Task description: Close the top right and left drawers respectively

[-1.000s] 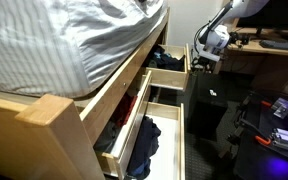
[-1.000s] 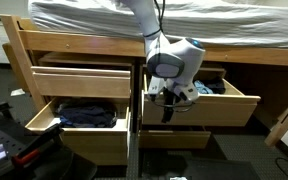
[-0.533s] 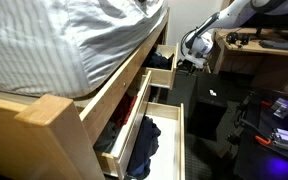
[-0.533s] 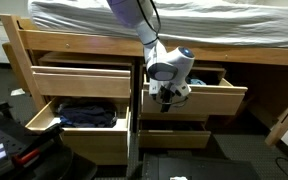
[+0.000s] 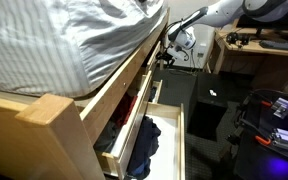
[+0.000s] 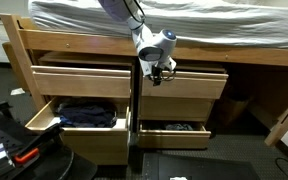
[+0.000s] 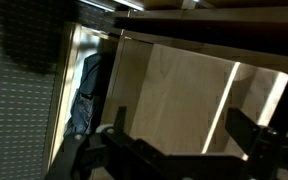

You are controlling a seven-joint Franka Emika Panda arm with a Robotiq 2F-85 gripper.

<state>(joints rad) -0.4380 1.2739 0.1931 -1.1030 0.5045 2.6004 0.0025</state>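
Observation:
In an exterior view the top right drawer [image 6: 189, 85], a shallow pale pine box with a plain front, sits pushed in almost flush with the bed frame. My gripper [image 6: 159, 68] is against the left end of its front. It also shows beside the bed side in an exterior view [image 5: 172, 47]. In the wrist view the gripper [image 7: 182, 128] is open, its fingers [image 7: 246, 128] spread wide over the pale wood front [image 7: 184, 90], holding nothing. The top left drawer [image 6: 84, 82] stands a little way out of the frame.
The deeper lower left drawer [image 6: 46, 120] is pulled far out with dark blue clothes [image 6: 87, 115] in it, as seen also along the bed [image 5: 144, 138]. The lower right drawer [image 6: 174, 135] is partly out. A striped mattress [image 6: 184, 15] lies above. A desk [image 5: 264, 45] stands behind.
The gripper has moved toward the bed and pushed the top right drawer in, from standing far out to almost flush. The other drawers have not moved.

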